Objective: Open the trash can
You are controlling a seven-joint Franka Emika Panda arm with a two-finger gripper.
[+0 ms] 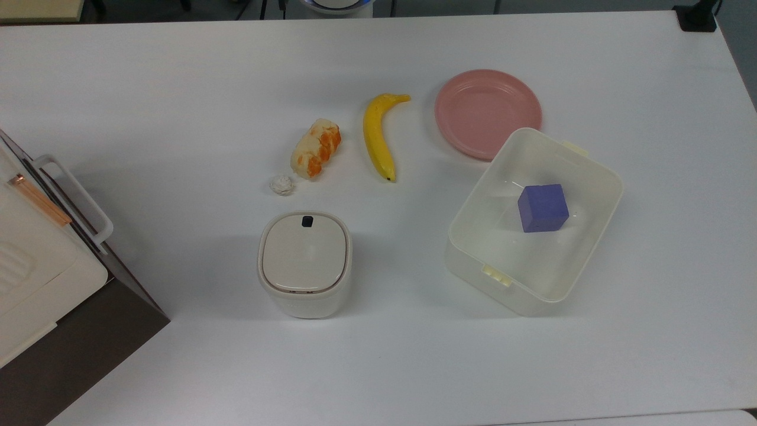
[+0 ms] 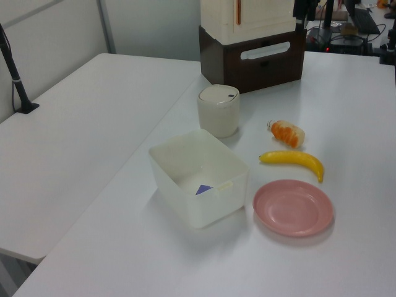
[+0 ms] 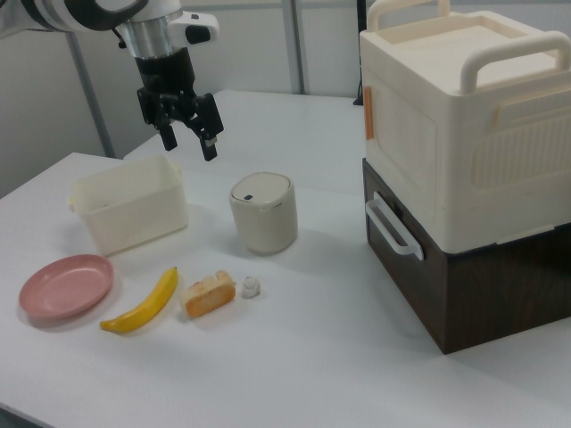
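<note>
Bright, even overhead light washes the white table [image 1: 177,89]. Shadows are soft and faint beside the trash can [image 1: 304,263]. Focus is slightly soft throughout.

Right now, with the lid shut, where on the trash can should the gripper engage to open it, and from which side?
Probably the small black button at the rim of the trash can, approached from above: the lid sits flush, offering no edge to pinch. The gripper hangs open, high above.

My black gripper [image 3: 188,140] hangs off a white arm. Trash can [image 1: 304,264] cream-white, beige lid, black button [image 1: 307,220]. Banana [image 1: 377,136] yellow, plate [image 1: 488,112] pink, cube [image 1: 542,207] purple in translucent white tub [image 1: 582,267]; table [image 1: 177,89] white.
</note>
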